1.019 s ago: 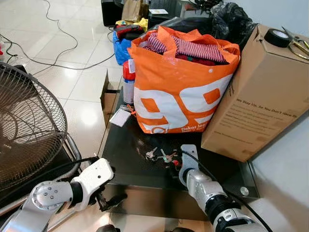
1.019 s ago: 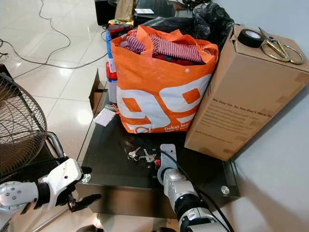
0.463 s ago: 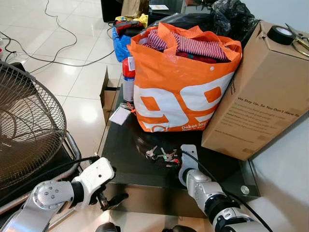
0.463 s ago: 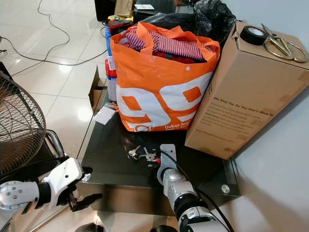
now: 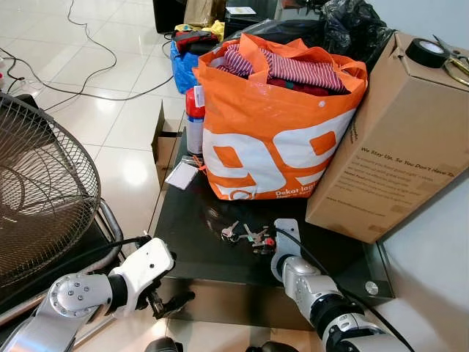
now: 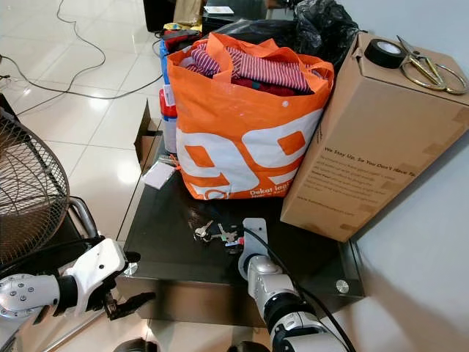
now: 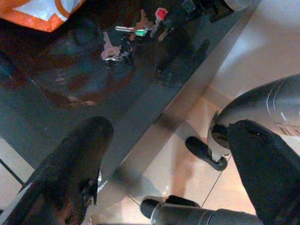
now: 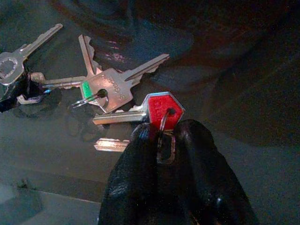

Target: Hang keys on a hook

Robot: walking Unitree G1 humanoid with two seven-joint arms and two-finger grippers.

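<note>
Right wrist view: right claw pinching keys

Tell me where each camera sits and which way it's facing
Head eyes: look down over the black table, orange bag, both arms.
Left wrist: beside the table's edge, faces the floor and the keys past open left gripper.
Right wrist: just above the glass, right gripper pinching the key ring.
Shared: the keys.
</note>
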